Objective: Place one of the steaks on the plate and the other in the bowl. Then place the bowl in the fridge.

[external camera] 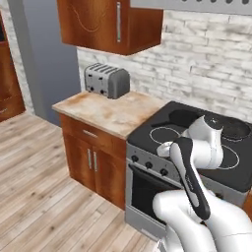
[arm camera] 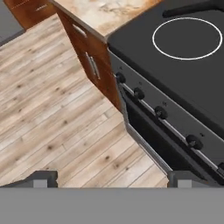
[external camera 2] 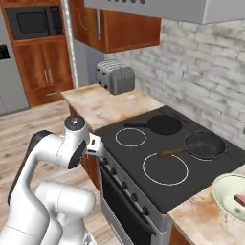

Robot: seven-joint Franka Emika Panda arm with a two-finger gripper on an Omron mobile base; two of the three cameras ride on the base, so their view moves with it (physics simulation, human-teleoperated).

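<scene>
Grey at the left edge of the right base view, one fridge [external camera 2: 7, 72] stands with its dark dispenser panel showing. One black stove [external camera 2: 158, 158] has two white-ringed burners bare and two dark pans [external camera 2: 205, 143] on the far ones; five knobs [arm camera: 160, 112] line its front in the hand view. One marbled counter [external camera: 108, 110] carries one silver toaster [external camera: 106, 80]. One pale greenish bowl [external camera 2: 229, 196] sits on the counter right of the stove, with one red steak [external camera 2: 240, 200] inside, partly cut off by the frame edge. The gripper [arm camera: 111, 179] hangs over the wood floor [arm camera: 48, 109] before the oven door, its fingertips [arm camera: 41, 178] spread wide, holding nothing.
</scene>
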